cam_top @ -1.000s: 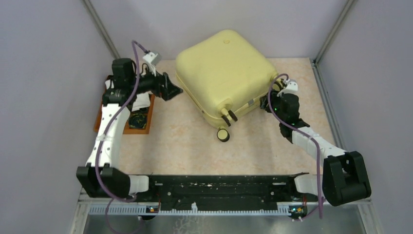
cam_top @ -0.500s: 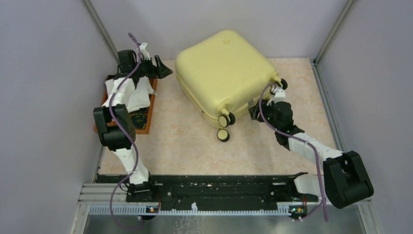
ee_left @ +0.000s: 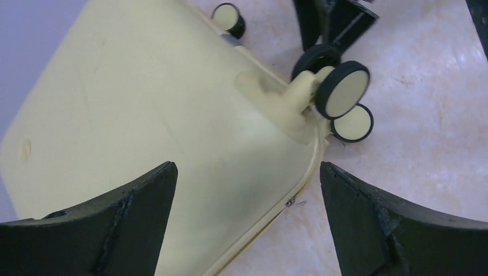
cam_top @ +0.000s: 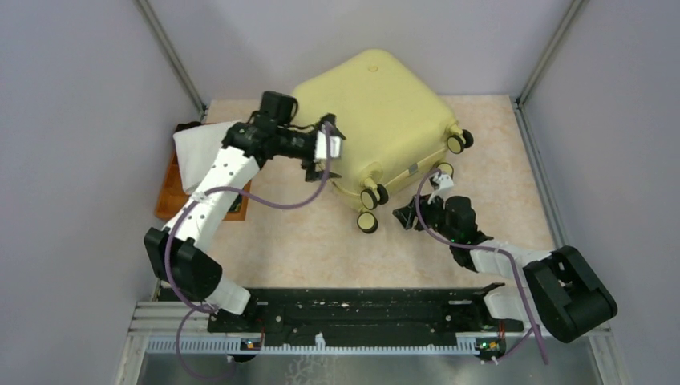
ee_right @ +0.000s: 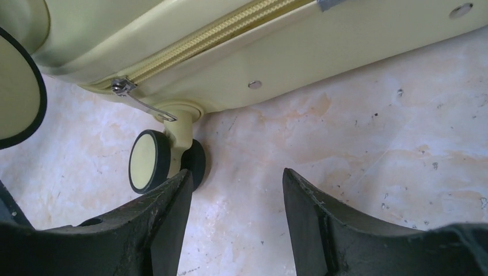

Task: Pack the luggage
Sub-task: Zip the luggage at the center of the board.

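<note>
At the lower right of the top view, the right gripper (cam_top: 405,215) is held half open, with nothing gripped, just beside a wheel (ee_right: 148,161). Farther back, the left gripper (ee_left: 247,167) is spread wide and empty over the luggage (cam_top: 377,104), which is partly unzipped at upper middle.

Readable text, labels, brands, numbers, signs: none in any view. Luggage (cam_top: 377,112), shell: one small round embossed mark (ee_left: 26,148), out to the side of the left gripper (ee_left: 247,172), too faint to read. Metal zip pull (ee_right: 141,102), just beyond the right gripper (ee_right: 236,181) on its left-finger side: no lettering legible.
</note>
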Available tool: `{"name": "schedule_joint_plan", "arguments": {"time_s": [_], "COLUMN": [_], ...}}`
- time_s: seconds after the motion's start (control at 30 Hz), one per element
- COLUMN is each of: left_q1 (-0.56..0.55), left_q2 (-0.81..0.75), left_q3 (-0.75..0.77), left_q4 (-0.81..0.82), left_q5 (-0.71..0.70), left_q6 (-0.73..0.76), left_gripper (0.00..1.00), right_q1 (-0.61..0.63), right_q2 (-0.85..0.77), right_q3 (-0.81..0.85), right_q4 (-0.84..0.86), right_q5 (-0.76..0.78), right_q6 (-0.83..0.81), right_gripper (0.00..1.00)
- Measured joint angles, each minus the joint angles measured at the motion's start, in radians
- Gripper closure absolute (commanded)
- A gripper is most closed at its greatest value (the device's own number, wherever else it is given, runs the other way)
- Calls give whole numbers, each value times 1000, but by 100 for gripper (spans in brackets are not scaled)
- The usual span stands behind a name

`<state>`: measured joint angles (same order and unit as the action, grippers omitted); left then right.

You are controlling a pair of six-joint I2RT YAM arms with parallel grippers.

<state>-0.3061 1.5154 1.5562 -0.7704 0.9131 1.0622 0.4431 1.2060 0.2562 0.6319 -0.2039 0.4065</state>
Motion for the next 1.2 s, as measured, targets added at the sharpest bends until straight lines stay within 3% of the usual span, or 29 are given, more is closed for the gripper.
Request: {"name": "schedule_joint_plan", "arguments": {"time_s": [0.17, 0.33, 0.7, 1.0, 1.1, 1.2], "left_q1": [-270, -435, -526, -536, -540, -541], "left_q2": [36, 61, 212, 253, 261, 265], "left_q3": [43, 2, 82, 120, 127, 131], "left_q4": [-191, -271, -251, -198, -187, -198], "left_q5": [-182, -356, -518, -558, -564, -562], "left_q6": [318, 528, 669, 661, 648, 624], "left_gripper": [1, 1, 1, 32, 55, 64], "right_q1": [0, 0, 0, 0, 0, 0], "right_q2": [29, 24, 26, 53, 65, 80], "right_q3": [-3, -20, -22, -48, -57, -62], "right_q4": [25, 37, 87, 143, 158, 192], "right_q5": [-8, -8, -33, -56, -58, -66], "right_q6": [-2, -5, -14, -21, -21, -29], "right_gripper": [41, 40, 40, 43, 44, 45]}}
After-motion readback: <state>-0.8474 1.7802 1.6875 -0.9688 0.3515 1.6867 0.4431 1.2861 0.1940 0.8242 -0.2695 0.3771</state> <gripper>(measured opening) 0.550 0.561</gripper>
